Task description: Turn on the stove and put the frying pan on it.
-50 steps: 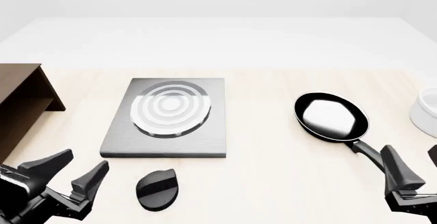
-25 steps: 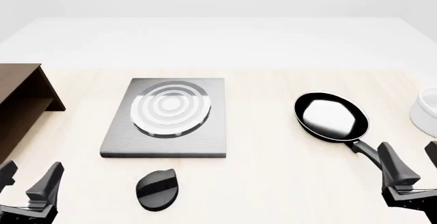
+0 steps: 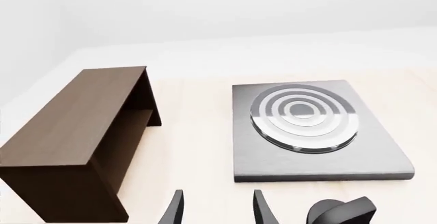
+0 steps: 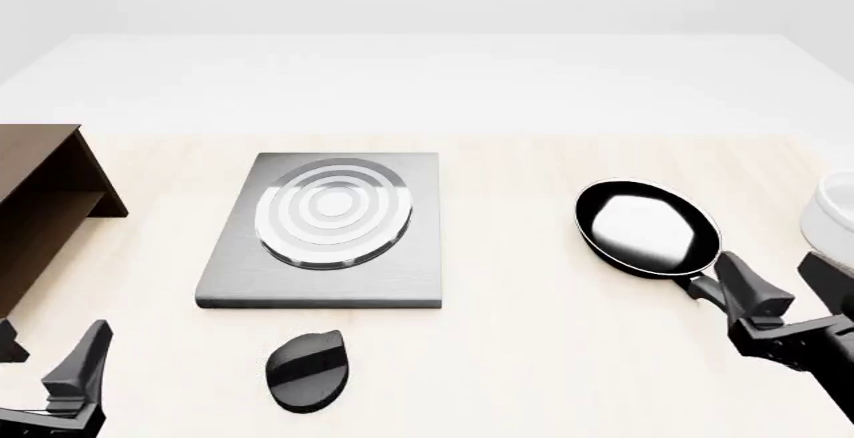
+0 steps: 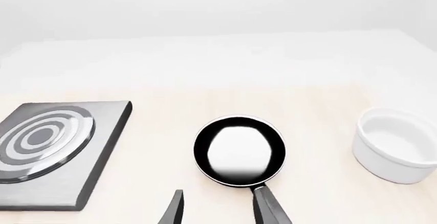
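Both grippers are hanging spread and empty: right gripper (image 4: 787, 293) sitting by the frying pan (image 4: 649, 228) handle, left gripper (image 4: 47, 363) sitting left of the knob (image 4: 307, 370), stove (image 4: 327, 228) bare.

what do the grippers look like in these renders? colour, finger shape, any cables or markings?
Both the left gripper and right gripper are matte dark grey to black, with two tapering, wedge-shaped fingers on a blocky, angular body. In the wrist views the fingers show as slim dark blades. No cables or markings visible.
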Tool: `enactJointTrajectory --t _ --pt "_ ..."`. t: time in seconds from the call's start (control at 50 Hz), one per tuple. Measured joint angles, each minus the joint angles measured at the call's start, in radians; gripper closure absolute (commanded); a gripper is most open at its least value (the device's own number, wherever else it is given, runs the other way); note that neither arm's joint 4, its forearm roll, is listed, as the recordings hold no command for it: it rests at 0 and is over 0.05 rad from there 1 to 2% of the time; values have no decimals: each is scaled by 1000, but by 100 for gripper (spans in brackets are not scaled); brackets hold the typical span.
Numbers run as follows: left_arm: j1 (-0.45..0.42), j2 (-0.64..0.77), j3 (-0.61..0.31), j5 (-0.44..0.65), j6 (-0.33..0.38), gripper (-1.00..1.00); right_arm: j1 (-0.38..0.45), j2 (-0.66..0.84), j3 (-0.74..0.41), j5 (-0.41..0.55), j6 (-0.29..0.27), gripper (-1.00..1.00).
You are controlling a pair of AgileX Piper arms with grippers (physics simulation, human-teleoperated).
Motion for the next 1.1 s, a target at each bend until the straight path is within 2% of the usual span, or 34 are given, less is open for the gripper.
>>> enactJointTrajectory --t 0.22,0.48,0.7,1.1 --pt "4 -2 0 4 -7 -100 -8 94 -77 77 35 -100" --pt "6 -2 0 8 -13 -100 -58 195 -143 132 23 -100" --pt "6 -2 0 10 -16 -100 -122 286 -166 121 6 -100" --pt "6 6 0 8 -19 -100 -190 498 -188 40 -15 -100"
